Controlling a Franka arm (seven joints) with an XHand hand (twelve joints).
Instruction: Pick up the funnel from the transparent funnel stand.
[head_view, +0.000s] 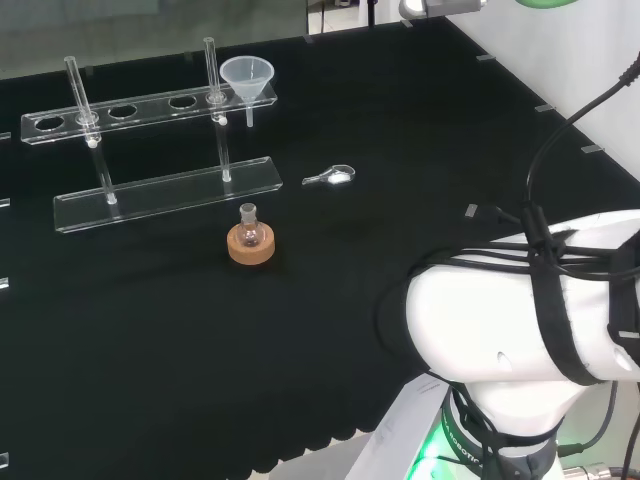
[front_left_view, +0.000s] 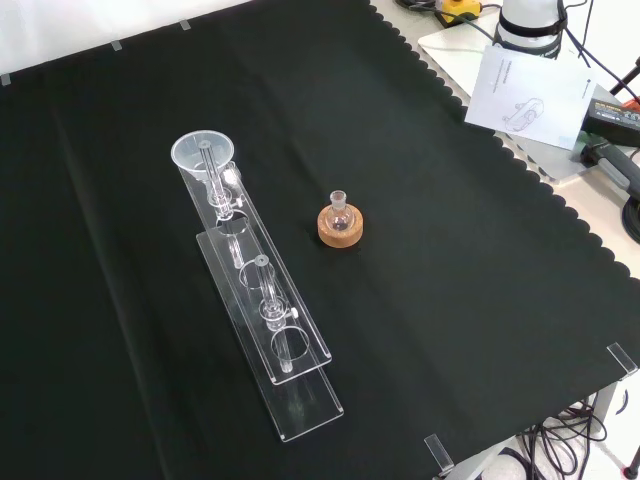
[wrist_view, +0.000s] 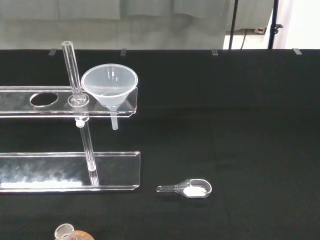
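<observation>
A clear plastic funnel (head_view: 247, 78) sits upright in the end hole of the transparent stand (head_view: 150, 105), at the stand's right end in the head view. In the front view the funnel (front_left_view: 203, 152) is at the far end of the stand (front_left_view: 300, 395). The wrist view shows the funnel (wrist_view: 109, 85) from a distance, its stem hanging below the stand's upper plate (wrist_view: 20, 102) and well above the base plate. Nothing touches the funnel. The other holes of the upper plate hold nothing.
A small round flask on a cork ring (head_view: 250, 243) stands in front of the stand's base. A small glass scoop with white powder (head_view: 335, 177) lies to the right of the stand. The arm's white links (head_view: 530, 310) are at the lower right. Paper and cables (front_left_view: 520, 95) lie off the cloth.
</observation>
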